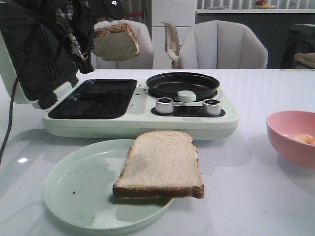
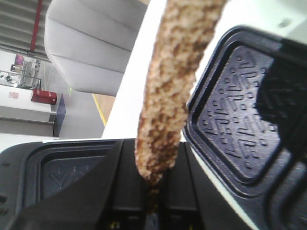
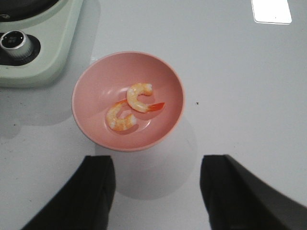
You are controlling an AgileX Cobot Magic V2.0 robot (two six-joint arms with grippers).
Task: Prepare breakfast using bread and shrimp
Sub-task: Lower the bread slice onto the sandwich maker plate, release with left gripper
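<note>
My left gripper (image 1: 88, 42) is shut on one bread slice (image 1: 116, 43) and holds it in the air above the sandwich maker's black grill plates (image 1: 93, 98). In the left wrist view the slice (image 2: 175, 81) shows edge-on, pinched between the fingers (image 2: 129, 191). The second bread slice (image 1: 162, 164) lies on the pale green plate (image 1: 78, 191), overhanging its right rim. Two curled pink-orange shrimp (image 3: 141, 98) (image 3: 120, 117) lie in a pink bowl (image 3: 91, 81), also at the right in the front view (image 1: 290, 135). My right gripper (image 3: 156, 191) is open and empty above the table, just short of the bowl.
The pale green breakfast maker (image 1: 142, 120) stands mid-table with its lid (image 1: 29, 54) open at the left, a round black pan (image 1: 183, 84) at its right and two silver knobs (image 1: 165, 105) in front. Grey chairs (image 1: 224, 46) stand behind the table.
</note>
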